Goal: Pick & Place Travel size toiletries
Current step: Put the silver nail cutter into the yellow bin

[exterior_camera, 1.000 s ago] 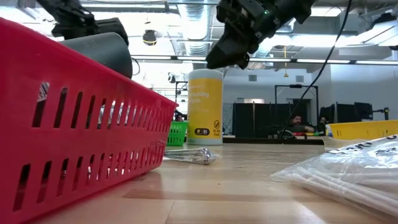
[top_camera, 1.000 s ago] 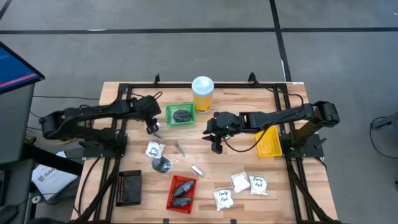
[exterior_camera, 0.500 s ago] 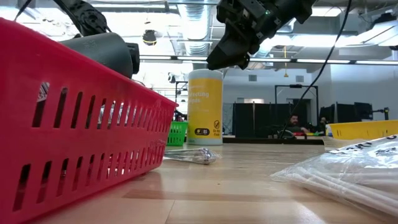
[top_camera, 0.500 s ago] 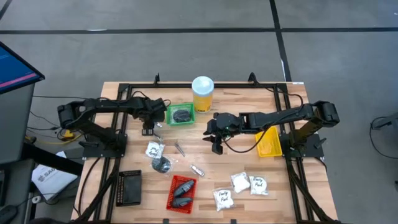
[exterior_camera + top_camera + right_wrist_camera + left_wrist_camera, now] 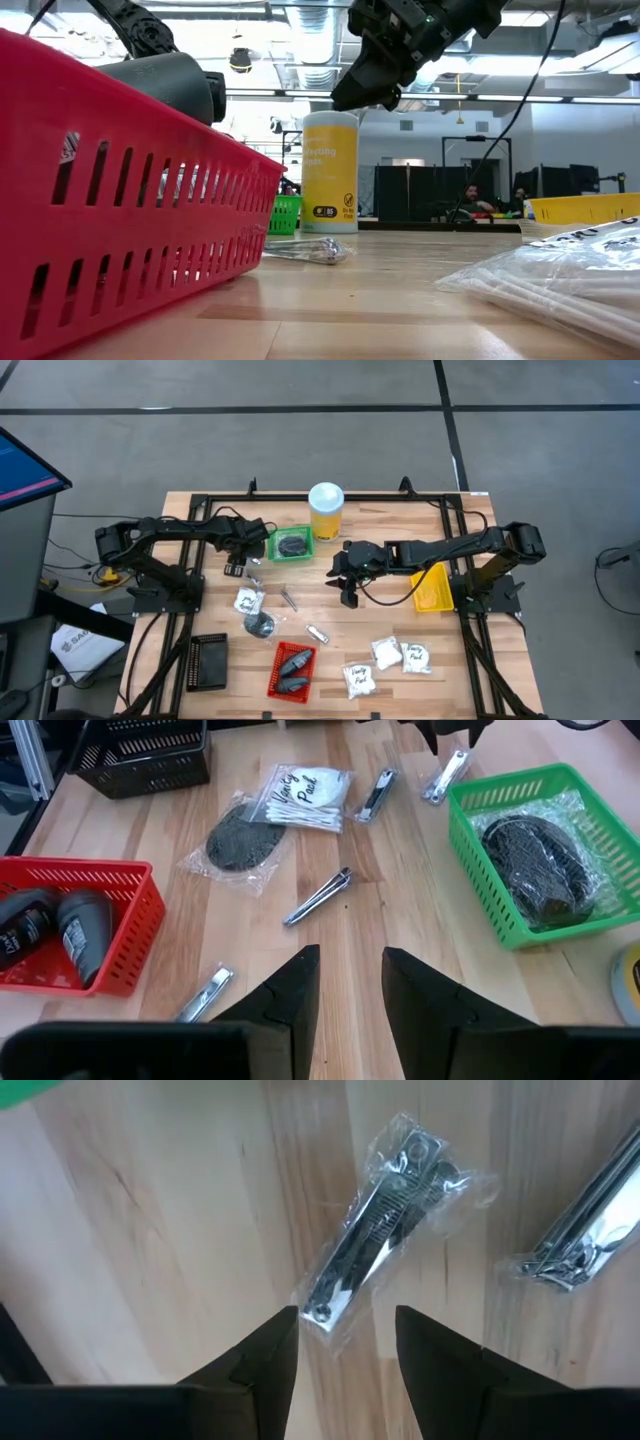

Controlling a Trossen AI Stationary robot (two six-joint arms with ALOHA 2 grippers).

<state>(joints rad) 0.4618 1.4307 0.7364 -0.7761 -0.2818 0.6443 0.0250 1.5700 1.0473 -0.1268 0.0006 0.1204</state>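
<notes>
The green tray (image 5: 290, 543), near the table's (image 5: 470, 680) back edge, serves as the landmark. The left gripper (image 5: 236, 563) hangs just off the tray's left side, close over the wood, and its wrist view looks straight down on a nail clipper sealed in a clear wrapper (image 5: 378, 1230). The left gripper (image 5: 340, 1342) is open and holds nothing: its two dark fingers stand apart, with the near end of the clipper showing in the gap between them.

What the pick turns on is the clipper's lie. Its long axis runs at a slant to the line between the fingers, leading away from the gripper, so only the near tip sits between them. My judgement is that the wrist needs a small turn and a push forward, so the fingers close across the narrow body, not along it. A second, also wrapped nail clipper (image 5: 585, 1220) lies just beside the first one and could be nudged.

The left arm is plainly the nearer. The right gripper (image 5: 346, 582) hovers off the tray's right side, in front of the yellow jar (image 5: 326, 510), open and empty, well apart from both clippers.

A dark wrapped puck (image 5: 535, 865) already lies in the green tray. In front of it, a sachet of cotton swabs (image 5: 300, 794) and another puck (image 5: 245, 838) lie loose.
</notes>
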